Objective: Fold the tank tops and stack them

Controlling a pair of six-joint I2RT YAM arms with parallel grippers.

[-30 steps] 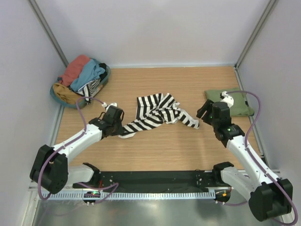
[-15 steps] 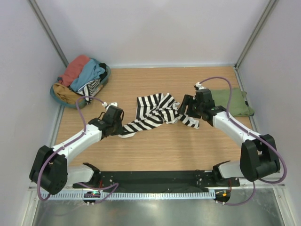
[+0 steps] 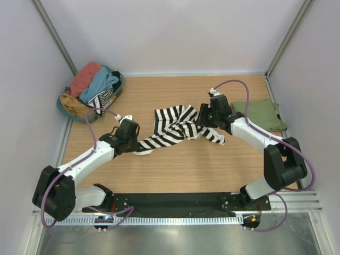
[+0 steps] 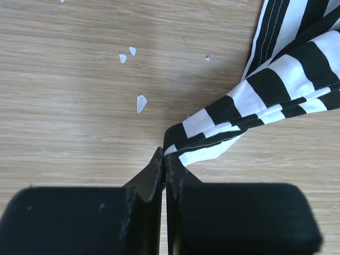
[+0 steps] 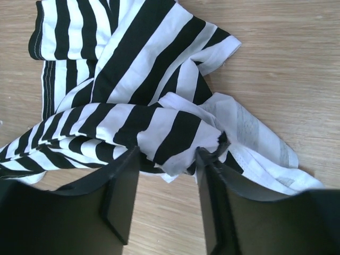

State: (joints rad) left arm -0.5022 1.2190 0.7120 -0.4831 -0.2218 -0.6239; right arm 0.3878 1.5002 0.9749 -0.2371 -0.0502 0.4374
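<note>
Our right gripper [image 5: 167, 159] has swung away from the green top [image 3: 263, 114] at the right edge of the table [image 3: 175, 170] and now sits over the right end of the striped top [image 3: 178, 127]; its jaws stand spread on either side of a bunched fold, not yet closed on it; our left gripper [image 4: 163, 159] stays pressed together, pinching the striped top's near-left corner; the striped top lies crumpled mid-table, between both arms; we judge that once the right side grips, we can pull the cloth flat for folding; the green top looks folded already, well apart.
</note>
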